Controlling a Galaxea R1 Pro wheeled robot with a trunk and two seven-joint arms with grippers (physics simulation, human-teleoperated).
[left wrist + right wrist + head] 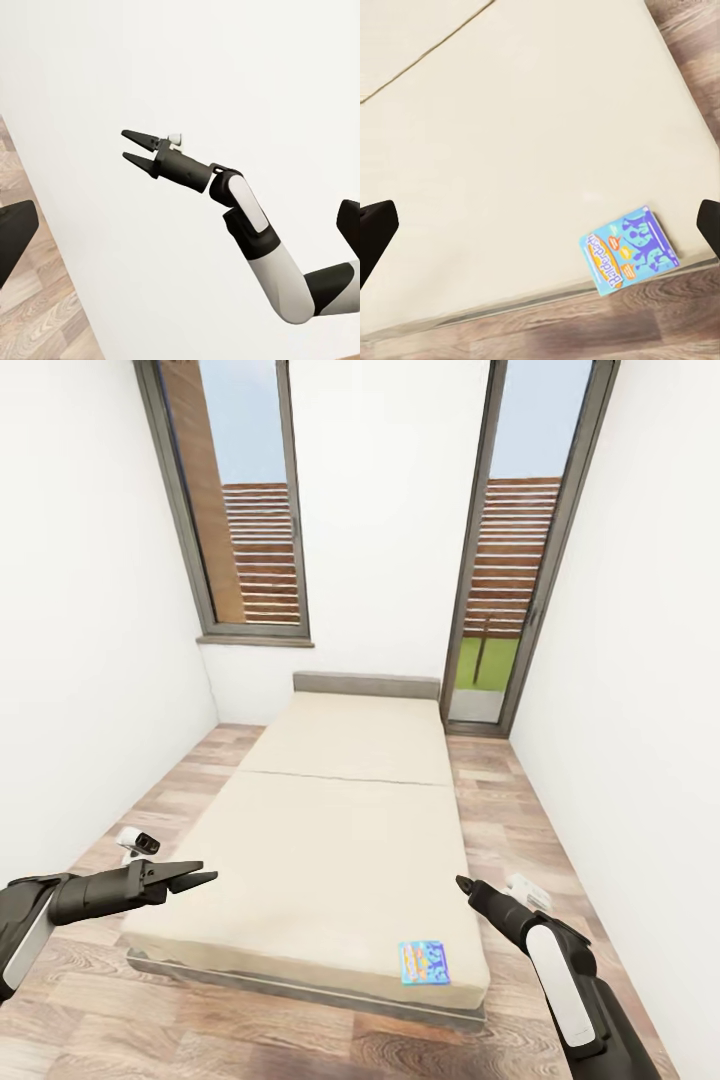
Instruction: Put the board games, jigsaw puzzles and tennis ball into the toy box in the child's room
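Observation:
A blue-and-orange board game (425,963) lies flat on the near right corner of the bed (340,830), a long beige mattress with a grey headboard. In the right wrist view the same board game (630,250) sits close to the mattress edge. My right gripper (463,883) hovers open just right of and above that corner, and the left wrist view shows the right gripper (124,145) with its fingers apart. My left gripper (200,880) is open and empty over the bed's near left edge. The table, toy box, jigsaw puzzles and tennis ball are out of view.
White walls stand close on both sides of the bed. Narrow strips of wood-plank floor (510,810) run along each side. A tall window (245,510) is at the back left and a glass door (510,560) at the back right.

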